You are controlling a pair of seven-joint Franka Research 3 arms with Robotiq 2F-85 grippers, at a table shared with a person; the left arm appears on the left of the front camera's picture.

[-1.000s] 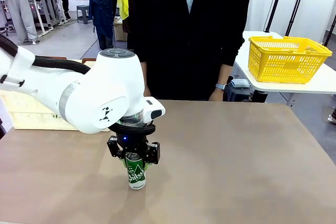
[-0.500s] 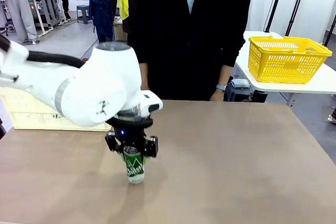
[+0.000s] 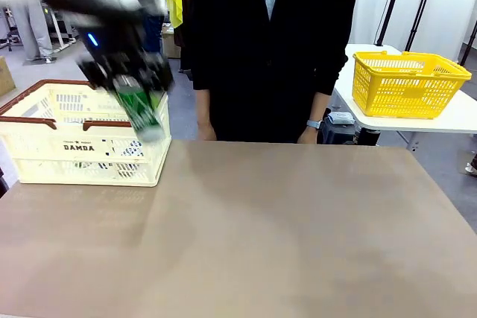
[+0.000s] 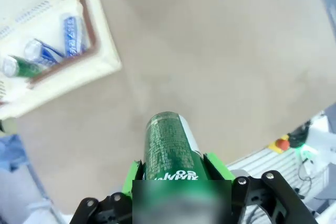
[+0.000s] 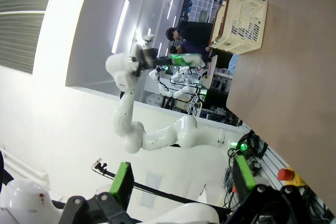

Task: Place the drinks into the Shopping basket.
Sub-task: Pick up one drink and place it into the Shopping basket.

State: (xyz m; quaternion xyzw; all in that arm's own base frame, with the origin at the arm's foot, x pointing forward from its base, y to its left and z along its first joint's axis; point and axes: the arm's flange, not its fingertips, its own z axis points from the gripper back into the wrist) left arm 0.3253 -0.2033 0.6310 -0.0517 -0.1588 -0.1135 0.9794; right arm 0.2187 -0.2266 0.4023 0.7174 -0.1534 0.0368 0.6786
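Observation:
My left gripper [image 3: 128, 83] is shut on a green can [image 3: 141, 113], held tilted in the air over the right end of the cream Shopping basket [image 3: 45, 156]. In the left wrist view the green can [image 4: 169, 145] sticks out between the green pads of the left gripper [image 4: 173, 174], high above the table. The Shopping basket [image 4: 79, 74] is at the upper left there, with a blue can [image 4: 72, 34], a second blue can [image 4: 41, 50] and a green can [image 4: 21, 67] lying inside. My right gripper [image 5: 182, 179] is open and holds nothing.
A person in black [image 3: 268, 50] stands at the far edge of the brown table [image 3: 298, 229], hands down at its edge. A yellow mesh basket [image 3: 406, 83] sits on a white side table at the right.
The left arm lifted the green can off the table's middle and swung it up and left to the Shopping basket, which it had mostly hidden.

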